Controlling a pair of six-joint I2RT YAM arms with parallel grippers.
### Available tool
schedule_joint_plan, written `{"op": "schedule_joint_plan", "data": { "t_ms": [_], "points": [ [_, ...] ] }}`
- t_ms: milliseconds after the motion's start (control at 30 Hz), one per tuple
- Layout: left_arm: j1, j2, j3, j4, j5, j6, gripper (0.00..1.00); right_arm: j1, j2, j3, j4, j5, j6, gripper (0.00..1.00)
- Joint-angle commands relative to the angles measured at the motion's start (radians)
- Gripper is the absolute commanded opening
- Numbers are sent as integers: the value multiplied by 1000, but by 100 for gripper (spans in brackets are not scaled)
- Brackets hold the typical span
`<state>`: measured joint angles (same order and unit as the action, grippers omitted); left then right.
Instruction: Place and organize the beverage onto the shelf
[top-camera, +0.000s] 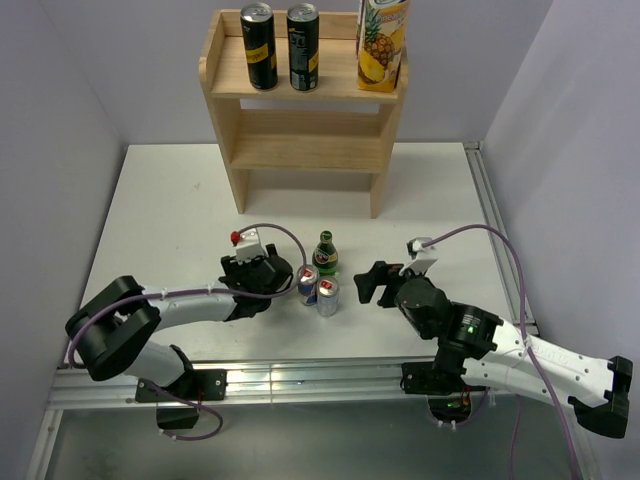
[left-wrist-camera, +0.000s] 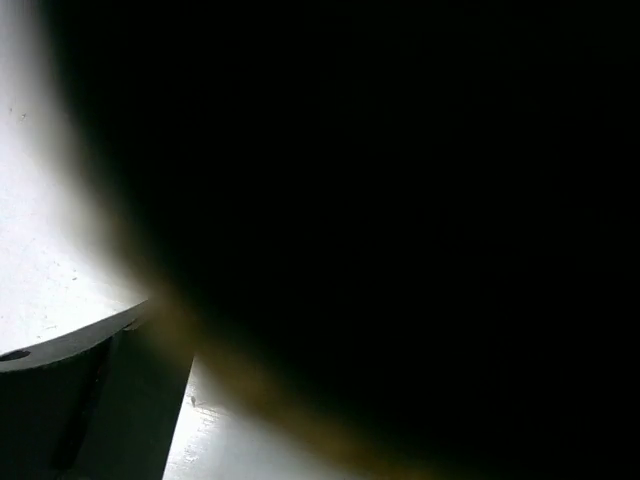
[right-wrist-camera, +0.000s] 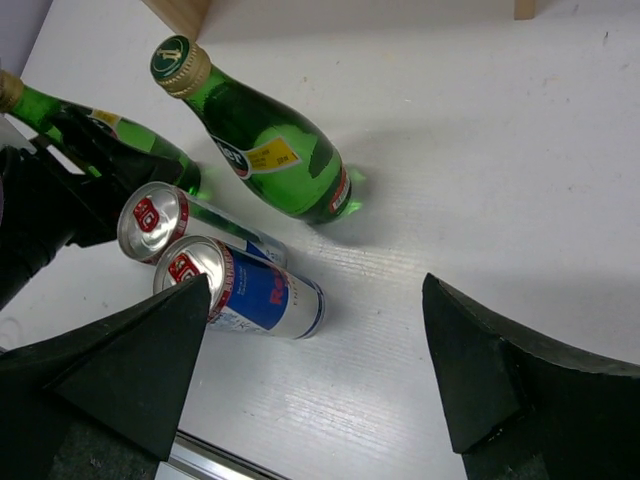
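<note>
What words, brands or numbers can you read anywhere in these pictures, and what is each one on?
"ier", roughly: tail of a white word on the upright green glass bottle; the rest is turned away.
Red letters on the nearer slim blue-and-silver can: cut off, unreadable.
Yellow marks on the two tall black cans on the light wooden shelf: too small.
Print on the pineapple juice carton: too small.
</note>
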<state>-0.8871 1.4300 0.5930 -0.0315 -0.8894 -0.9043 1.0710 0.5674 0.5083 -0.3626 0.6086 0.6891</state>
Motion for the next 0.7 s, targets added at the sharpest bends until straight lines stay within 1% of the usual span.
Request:
{"op": "schedule_joint_plan", "data": {
  "t_ms": [0, 233, 467, 567, 600, 667],
  "points": [
    [-12, 35, 16, -10, -55, -18, 84, 4, -17, -19, 5, 10, 18, 93],
    [-13, 223, 100, -100, -184, -154, 79, 4, -27, -22, -4, 8, 18, 93],
    [-19, 299, 151, -151, -275, -232, 76, 4, -47, -30, -21, 14, 20, 93],
    [-19, 325, 169, -172, -305, -263, 69, 4, -44, -33, -18, 13, 18, 93],
    [-19, 340, 178, -171, -310, -262, 62, 4, -43, -34, -15, 13, 18, 93],
    [-18, 354, 189, -174, -315, -263, 52, 4, -35, -36, -13, 10, 18, 93]
  ]
}}
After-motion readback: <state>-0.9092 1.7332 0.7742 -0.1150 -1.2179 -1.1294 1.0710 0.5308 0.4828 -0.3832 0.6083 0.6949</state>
